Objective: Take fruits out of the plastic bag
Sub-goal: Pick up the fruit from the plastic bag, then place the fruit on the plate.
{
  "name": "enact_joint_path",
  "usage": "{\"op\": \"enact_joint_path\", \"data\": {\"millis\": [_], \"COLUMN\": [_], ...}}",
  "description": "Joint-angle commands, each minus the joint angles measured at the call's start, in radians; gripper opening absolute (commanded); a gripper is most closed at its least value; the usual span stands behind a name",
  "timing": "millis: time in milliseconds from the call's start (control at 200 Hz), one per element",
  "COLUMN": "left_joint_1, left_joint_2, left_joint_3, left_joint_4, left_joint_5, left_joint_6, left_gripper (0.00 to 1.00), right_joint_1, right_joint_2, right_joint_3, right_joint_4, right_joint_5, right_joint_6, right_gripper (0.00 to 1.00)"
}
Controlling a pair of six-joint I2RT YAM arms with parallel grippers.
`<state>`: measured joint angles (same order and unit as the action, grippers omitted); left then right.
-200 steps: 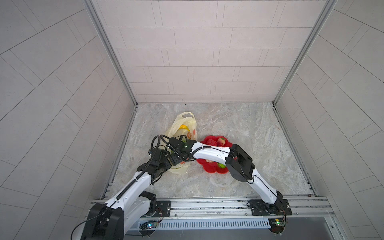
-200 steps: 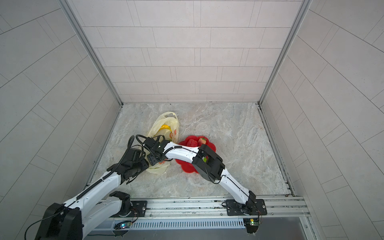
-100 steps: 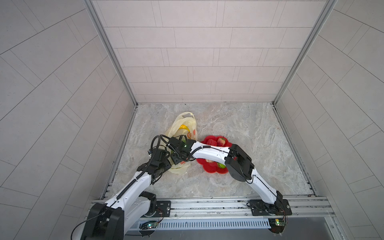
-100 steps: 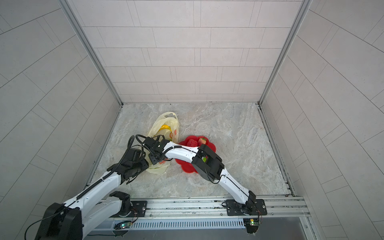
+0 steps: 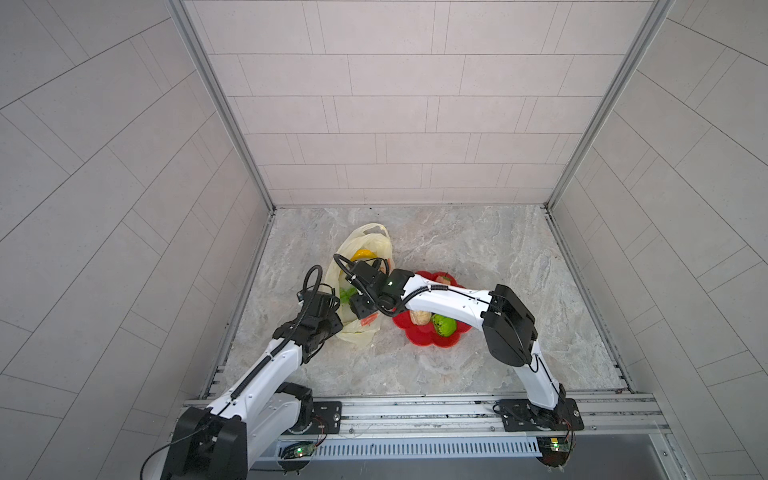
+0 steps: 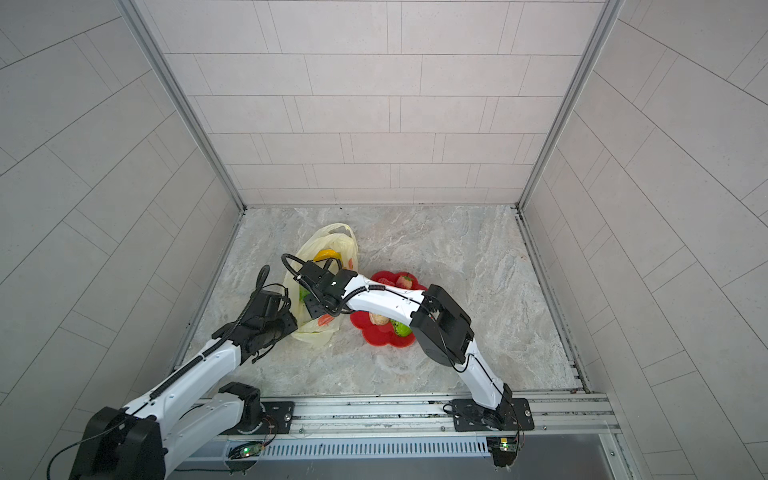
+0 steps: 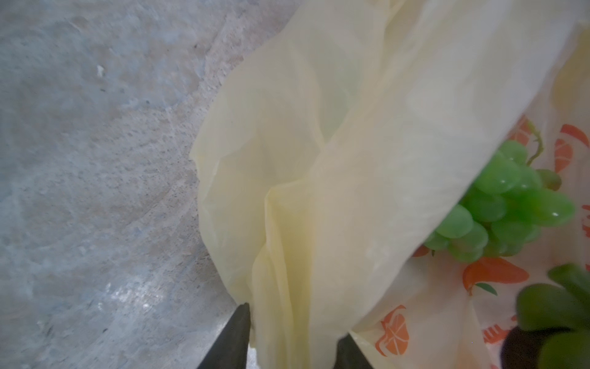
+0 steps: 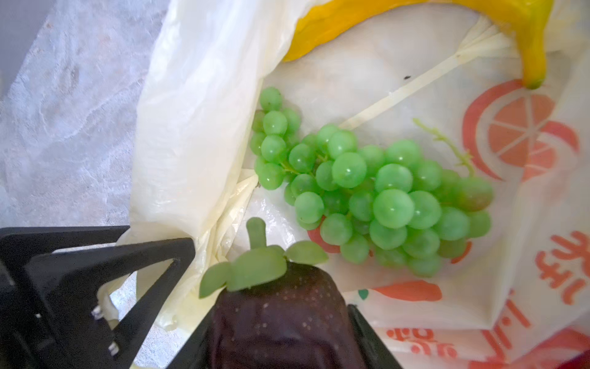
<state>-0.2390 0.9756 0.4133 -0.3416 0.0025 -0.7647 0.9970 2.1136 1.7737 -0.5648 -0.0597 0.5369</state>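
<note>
The grey marble table fills the floor of the tiled cell, & both arms reach from the near rail to its left-middle part. The plastic bag, pale yellow w/ orange prints, lies there with its mouth open toward the arms; it shows in both top views. Just beside it, on the right, is the red dish, in flower form. The left gripper is at the near-left edge of the bag: in the left wrist view its two dark fingers are close together & pinch a fold of the thin film btw. them. The right gripper is inside the bag mouth, and its fingers are approx. half closed on a dark purple fruit w/ green leaves on top, touching it on both sides. The grapes, one green bunch, lie on the bag's inner bottom just in front of this fruit. The banana lies deeper in the bag, at the far end. In the dish are a green fruit, a beige piece just beside it, & a strawberry at the far rim.
</note>
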Motion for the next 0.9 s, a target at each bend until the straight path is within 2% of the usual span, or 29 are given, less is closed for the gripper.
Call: {"op": "enact_joint_path", "data": {"millis": [0,190,335,655,896], "left_joint_1": [-0.003,-0.004,-0.004,-0.005,-0.003], "left_joint_2": [0.016,0.073,0.111,0.118,0.128], "left_joint_3": [0.034,0.072,0.070,0.046,0.044], "left_joint_4": [-0.019,-0.009,0.029,0.092,0.104], "left_joint_5": [-0.021,-0.014,0.003,0.028,0.034], "left_joint_6": [0.034,0.092,0.106,0.114,0.115], "left_gripper": [0.41,0.41,0.41,0.41,0.41], "right_joint_1": [-0.009,-0.039,-0.093,-0.309,-0.431], "right_joint_2": [-0.064,-0.188,-0.323,-0.645,-0.742], "right_joint_3": [-0.041,-0.147,-0.285,-0.636,-0.778], "right_joint_4": [0.015,0.044,0.067,0.038,0.010], "right_joint_5": [0.004,0.008,0.018,0.069,0.069], "right_joint_6": [0.018,0.029,0.035,0.043,0.034], "right_gripper": [0.55,0.55,0.55,0.54,0.54]}}
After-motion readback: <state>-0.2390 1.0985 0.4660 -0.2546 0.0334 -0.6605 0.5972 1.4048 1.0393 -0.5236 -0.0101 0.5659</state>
